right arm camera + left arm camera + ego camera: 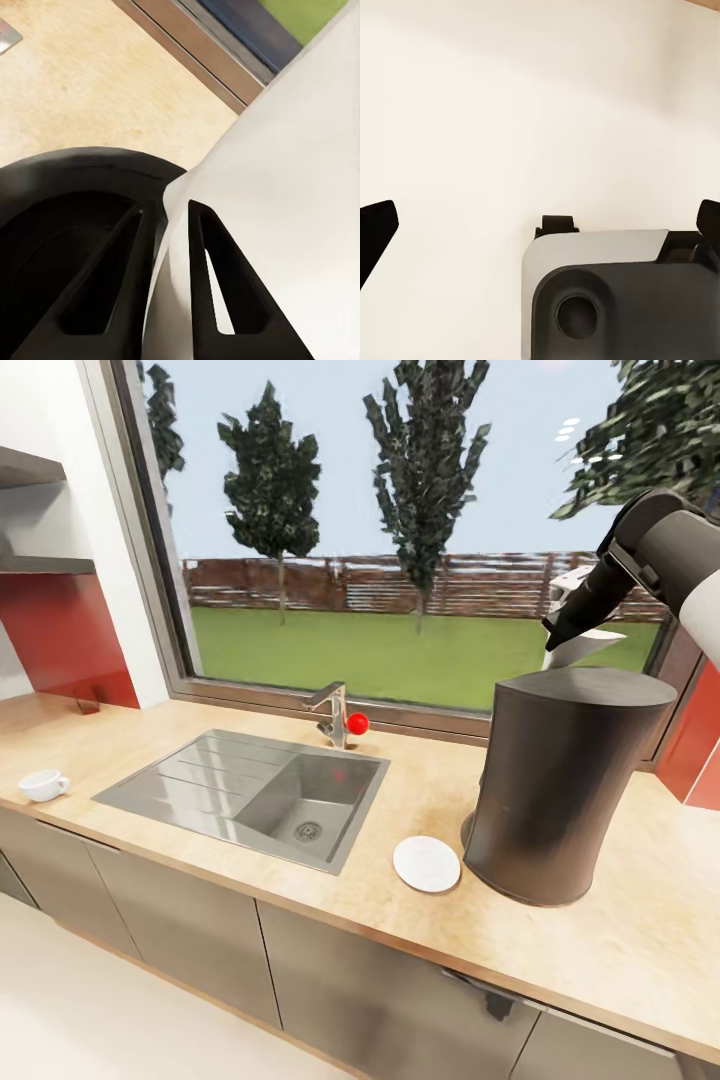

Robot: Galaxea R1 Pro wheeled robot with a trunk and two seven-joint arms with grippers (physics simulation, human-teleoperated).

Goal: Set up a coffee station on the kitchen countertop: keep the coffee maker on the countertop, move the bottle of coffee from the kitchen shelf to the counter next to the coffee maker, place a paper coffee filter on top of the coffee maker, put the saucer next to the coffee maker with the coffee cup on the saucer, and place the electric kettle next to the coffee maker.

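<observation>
Head view: the kitchen countertop [250,780] runs beneath a wide window, with the grey sink [250,790] set into it and a tap [333,712] with a red knob behind the basin. The coffee maker [560,780] stands at the right, and the saucer [427,863] lies flat just beside its base, between it and the sink. The coffee cup [42,785] sits well apart at the far left of the worktop. Above the machine, the right gripper [566,628] holds the paper coffee filter [590,645]. Left wrist view: 2 dark fingertips [375,232] stand wide apart over pale floor [510,112]. Right wrist view: the 2 fingers [225,300] are closed on the white filter [300,187], above the machine's dark top [67,225].
</observation>
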